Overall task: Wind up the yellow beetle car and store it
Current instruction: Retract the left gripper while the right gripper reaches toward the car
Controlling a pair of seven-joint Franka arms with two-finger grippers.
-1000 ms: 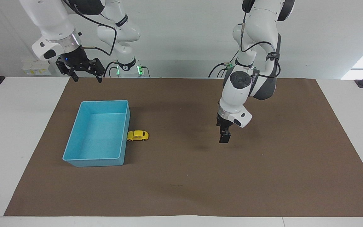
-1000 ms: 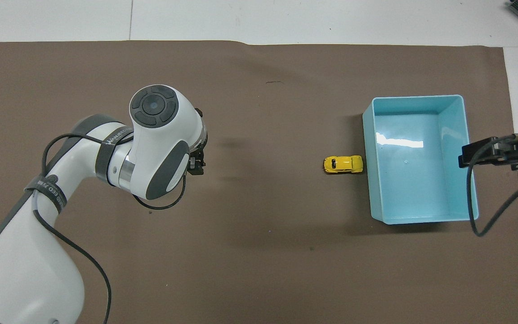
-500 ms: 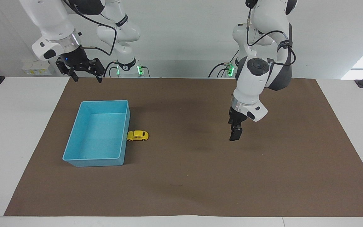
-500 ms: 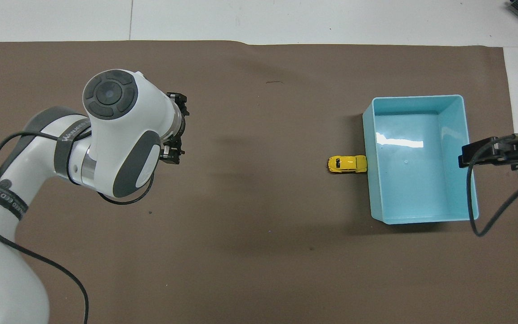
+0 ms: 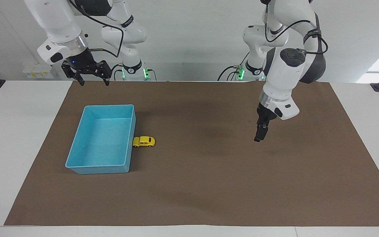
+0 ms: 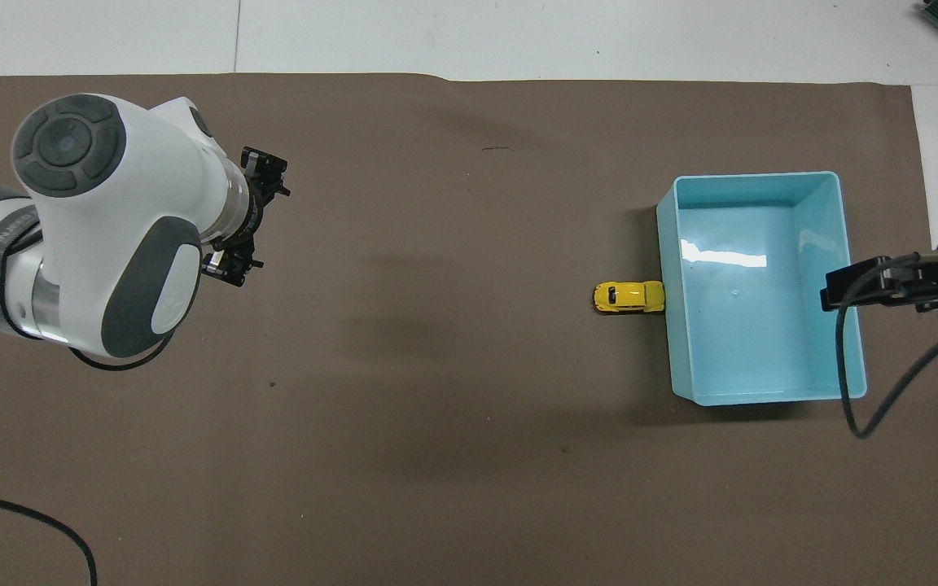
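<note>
The yellow beetle car (image 5: pixel 144 141) (image 6: pixel 628 297) sits on its wheels on the brown mat (image 5: pixel 192 184) (image 6: pixel 436 456) that covers my desk (image 5: pixel 15 131), with one end touching the outer wall of the light-blue bin (image 5: pixel 77 144) (image 6: pixel 762 397), on the bin's long side that faces the left arm's end of the desk. The car lies lengthwise across the desk, at about the middle of that wall, and nothing rests on it or grips it. The bin stands open-topped on the mat toward my right arm's end, with nothing visible in it. My left pincer (image 5: pixel 259 135) (image 6: pixel 234 268) hangs in the air over bare mat, well apart from the car and toward my left arm's end of the desk; it points down and is tilted, it carries nothing, and its fingers are spread wide apart. My right pincer (image 5: pixel 90 79) (image 6: pixel 843 285) is raised high above the side of the bin farthest from the car, so the bin lies between it and the car as the facing view shows it; its fingers (image 5: pixel 81 81) are spread wide and hold nothing. Neither pincer touches the car or the bin.
</note>
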